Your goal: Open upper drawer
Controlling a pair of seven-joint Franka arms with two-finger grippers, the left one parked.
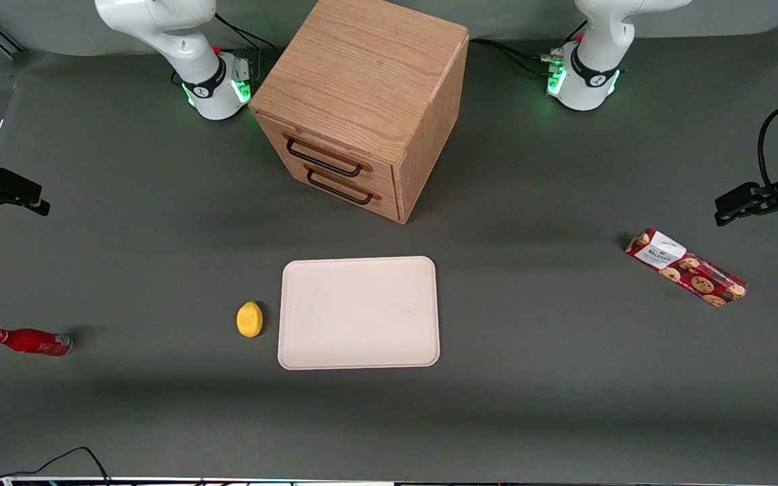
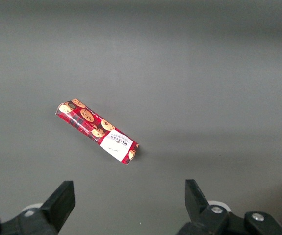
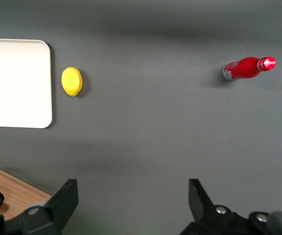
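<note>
The table point(image 1: 564, 378) is a wide grey sheet, and the biggest thing on it is the oak cabinet point(image 1: 362, 74), standing between the two arm bases and turned at an angle so its front faces toward my working end and the front camera. The upper drawer point(image 1: 335, 154) is the top one of two matching fronts; it sits flush and shut, its thin black bar handle point(image 1: 325, 162) just above the lower drawer's twin handle point(image 1: 342, 192).

Nearer the camera than the cabinet lies a pale tray point(image 1: 360, 312), with a lemon point(image 1: 249, 318) just beside it. A cookie box point(image 1: 685, 267) lies toward the parked arm's end of the table, and a red bottle point(image 1: 28, 341) lies on its side toward my end.

My gripper point(image 1: 21, 192) hangs high at my end of the table, well apart from the cabinet, its fingers point(image 3: 64, 200) spread wide with nothing between them.

To do this well, I judge I must swing across and square myself to the angled front, not to the table's edge. I should take the upper bar, not the lower, close on its middle, then pull straight along the drawer's own line, or the tray may bind.
</note>
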